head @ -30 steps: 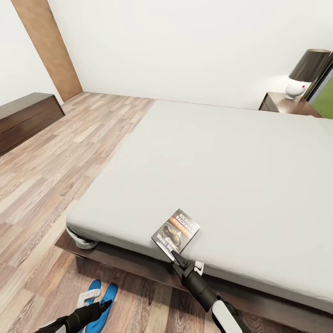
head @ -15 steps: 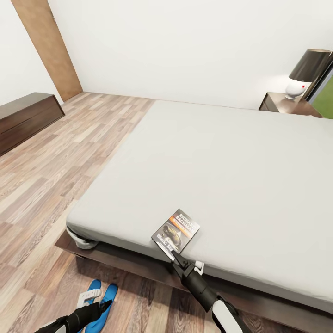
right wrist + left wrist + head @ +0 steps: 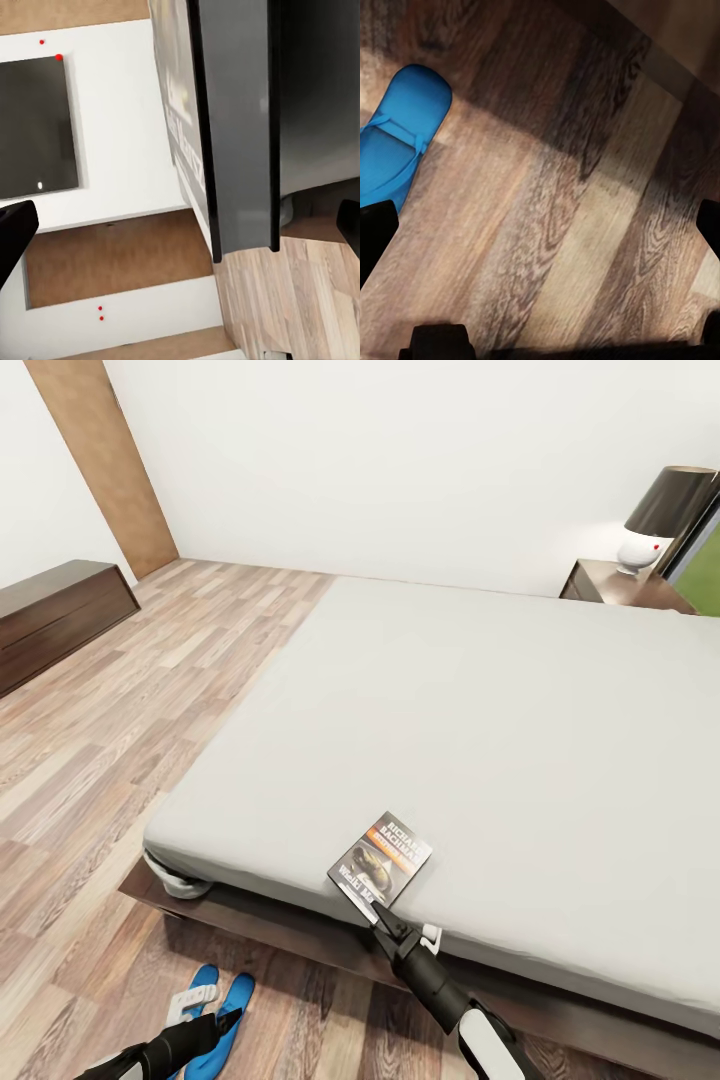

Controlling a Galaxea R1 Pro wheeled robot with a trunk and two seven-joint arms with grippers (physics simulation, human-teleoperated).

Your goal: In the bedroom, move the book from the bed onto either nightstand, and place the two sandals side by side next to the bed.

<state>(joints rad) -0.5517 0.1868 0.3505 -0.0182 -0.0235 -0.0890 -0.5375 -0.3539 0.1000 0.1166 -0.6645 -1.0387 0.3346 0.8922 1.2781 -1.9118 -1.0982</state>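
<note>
While my right jaws [image 3: 372,908] reached up to the near edge of the bed [image 3: 480,740], their tips were at the lower corner of the book [image 3: 381,858]. From the head view they looked closed on that corner (the tips come to one narrow point there), but the right wrist view showed them wide open, with the book's edge between them. The book lay flat on the light-grey mattress, just beside the near edge, with its dark cover up and the white letters of the author's name at the far end.

My left jaws [image 3: 232,1018] hung low over the wood-plank floor [image 3: 120,760] in front of the bed frame. They stood wide open and held nothing; in the left wrist view one dark fingertip [image 3: 376,229] was at each side with bare planks between them. The two sandals [image 3: 215,1010] lay on the floor just below that arm, close together, bright blue. One sandal [image 3: 397,139] appeared in the left wrist view, flat, strap up, near one fingertip.

At the far corner of the bed stood the nightstand [image 3: 620,585], with a lamp [image 3: 665,515] on it. A long low dark bench [image 3: 55,615] stood by the left wall, well apart from the bed.
</note>
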